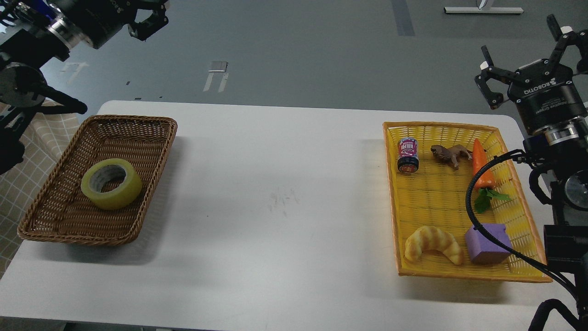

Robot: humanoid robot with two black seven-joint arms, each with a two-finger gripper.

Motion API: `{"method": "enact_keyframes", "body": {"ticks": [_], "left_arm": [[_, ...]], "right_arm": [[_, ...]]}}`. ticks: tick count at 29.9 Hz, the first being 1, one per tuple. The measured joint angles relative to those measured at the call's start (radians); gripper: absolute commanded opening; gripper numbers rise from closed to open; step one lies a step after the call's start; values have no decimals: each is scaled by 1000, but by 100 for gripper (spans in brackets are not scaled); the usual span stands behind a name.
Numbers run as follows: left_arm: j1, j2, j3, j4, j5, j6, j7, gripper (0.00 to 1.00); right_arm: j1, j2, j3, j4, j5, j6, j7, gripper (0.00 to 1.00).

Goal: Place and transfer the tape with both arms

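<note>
Tape (111, 183) lies flat, core up, in the brown wicker basket (151, 138) at the left; it looks light and stiff with a slick film face, so I'd pinch across the wall, one finger down the grey-white core. Left gripper (149, 18) is raised far-left, cut off by the frame edge, can't tell if it's spread or closed. Right gripper (528, 59), marked ROBOTIQ, hangs fingers spread and empty beyond the yellow tray (459, 273); the can (408, 155) label isn't legible.

The tape (111, 183) looks like glossy translucent plastic film on a matt cardboard core; the brown basket (138, 124) is rough woven wicker; the yellow tray (459, 128) is woven wicker; the table (275, 184) is smooth, matt white; the purple block (488, 244) looks spongy.
</note>
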Motion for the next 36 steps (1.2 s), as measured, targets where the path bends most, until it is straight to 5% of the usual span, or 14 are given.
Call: {"method": "enact_keyframes", "body": {"ticks": [15,36], "left_arm": [[153,-294,-143,-31,0,0,3,98],[159,-414,-176,97,-2,0,4,98]], "right_arm": [[175,0,-180,-127,-38,0,-4,100],[212,60,-276,-170,-56,0,-5,100]]}}
